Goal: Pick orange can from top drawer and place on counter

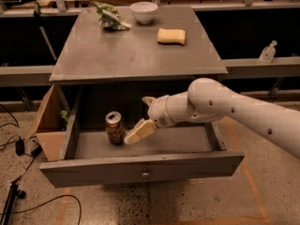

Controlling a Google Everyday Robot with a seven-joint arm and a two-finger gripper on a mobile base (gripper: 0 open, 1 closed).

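The orange can [114, 127] stands upright in the left part of the open top drawer [140, 168], which is pulled out toward me. My gripper [138, 122] reaches into the drawer from the right on a white arm and sits just right of the can. It is open; its lower cream finger [139, 131] points at the can's base and nearly touches it. The gripper holds nothing. The counter [131, 50] is the grey top above the drawer.
On the counter are a white bowl [143, 11], a yellow sponge [171, 35] and a green leafy item [110, 18]. A cardboard box [47, 125] stands left of the cabinet. Cables [18, 146] lie on the floor at the left.
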